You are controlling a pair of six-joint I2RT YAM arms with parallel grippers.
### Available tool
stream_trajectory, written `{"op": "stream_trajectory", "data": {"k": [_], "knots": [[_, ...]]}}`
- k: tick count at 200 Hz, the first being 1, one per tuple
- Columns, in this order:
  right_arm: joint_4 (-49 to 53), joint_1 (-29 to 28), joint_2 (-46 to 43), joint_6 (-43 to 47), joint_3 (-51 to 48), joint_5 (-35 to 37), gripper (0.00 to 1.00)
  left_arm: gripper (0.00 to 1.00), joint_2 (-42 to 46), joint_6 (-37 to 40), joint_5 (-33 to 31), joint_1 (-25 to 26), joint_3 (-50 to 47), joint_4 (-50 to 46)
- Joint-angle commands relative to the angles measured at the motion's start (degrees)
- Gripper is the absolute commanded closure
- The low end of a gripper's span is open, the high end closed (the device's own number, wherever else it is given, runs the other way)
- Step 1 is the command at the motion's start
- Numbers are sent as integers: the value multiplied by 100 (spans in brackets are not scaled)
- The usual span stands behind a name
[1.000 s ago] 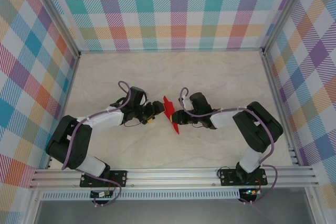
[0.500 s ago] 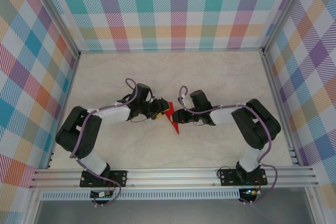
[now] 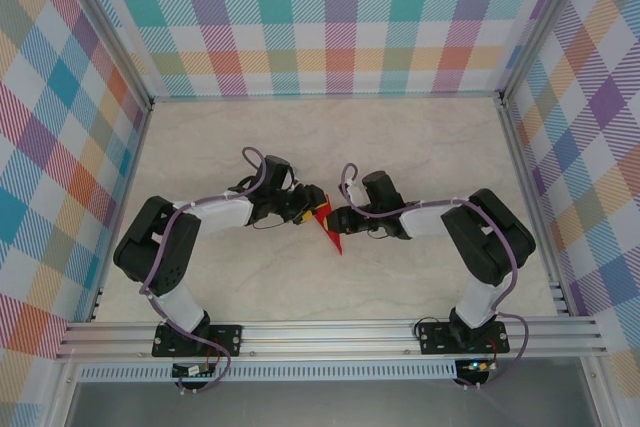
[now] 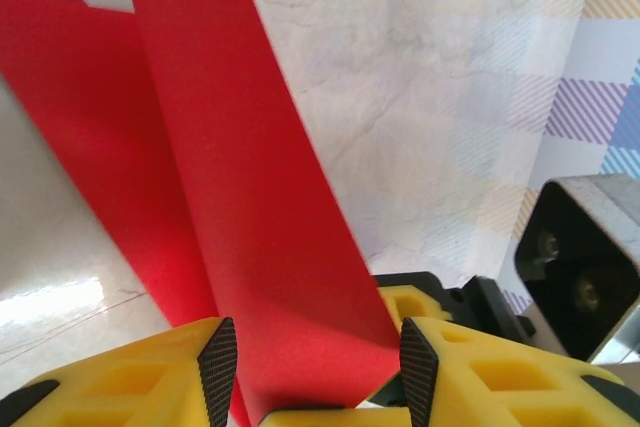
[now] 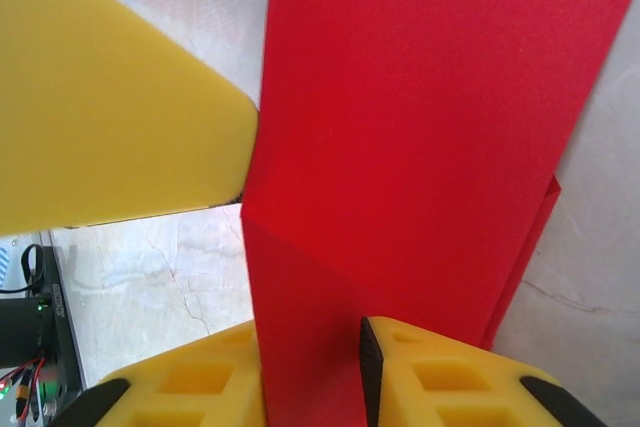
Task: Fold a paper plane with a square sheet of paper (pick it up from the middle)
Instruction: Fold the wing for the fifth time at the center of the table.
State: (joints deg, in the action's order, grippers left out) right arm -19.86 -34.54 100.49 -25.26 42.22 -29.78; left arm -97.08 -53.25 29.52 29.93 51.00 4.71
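Swung inward since a second ago: left elbow, with the left hand (image 3: pixel 303 211) brought up against the paper (image 3: pixel 330 232) and narrowed. Hardly shifted: right hand (image 3: pixel 340 217), though loosened. Tipped lower: top of the paper.

Left hand now about half closed across a red flap, the pads still closing and not yet pinching it. Right hand parted, paper standing between its fingers and leaning on the lower one, with no clear pinch.

Probably a handover of the fold from right to left. To do it well:
- Get the left pinch firm and square on the flap before opening the right any further.
- Draw the right hand straight back along the sheet, without dragging the crease.
- Avoid twisting, since thin paper will buckle.
- Hold the layers aligned so that the next crease lands true.

Paper bright red, matte, thin. Sits at the middle of the table (image 3: pixel 420 147), raised on edge between the two hands. Seen from above, a narrow wedge pointing to lower frame. Up close, a curled flap over a second layer, with one slanting crease.
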Motion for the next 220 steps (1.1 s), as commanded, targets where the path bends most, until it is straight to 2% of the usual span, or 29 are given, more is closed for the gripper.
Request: {"op": "stream_trajectory", "data": {"k": [1, 61, 121, 164, 220], "knots": [[-206, 6, -271, 16, -165, 134, 69, 51, -106, -268, -32, 74, 174, 12], [-132, -251, -632, -55, -284, 715, 63, 54, -197, -369, -247, 98, 279, -300], [-600, -872, -860, -91, -731, 2321, 58, 55, -259, -517, -389, 109, 347, -523], [-952, -1207, -704, 507, -865, 2740, 58, 55, -309, -651, -429, 109, 405, -558], [-1354, -1232, -508, 941, -843, 2998, 62, 55, -352, -721, -457, 109, 470, -659]]}}
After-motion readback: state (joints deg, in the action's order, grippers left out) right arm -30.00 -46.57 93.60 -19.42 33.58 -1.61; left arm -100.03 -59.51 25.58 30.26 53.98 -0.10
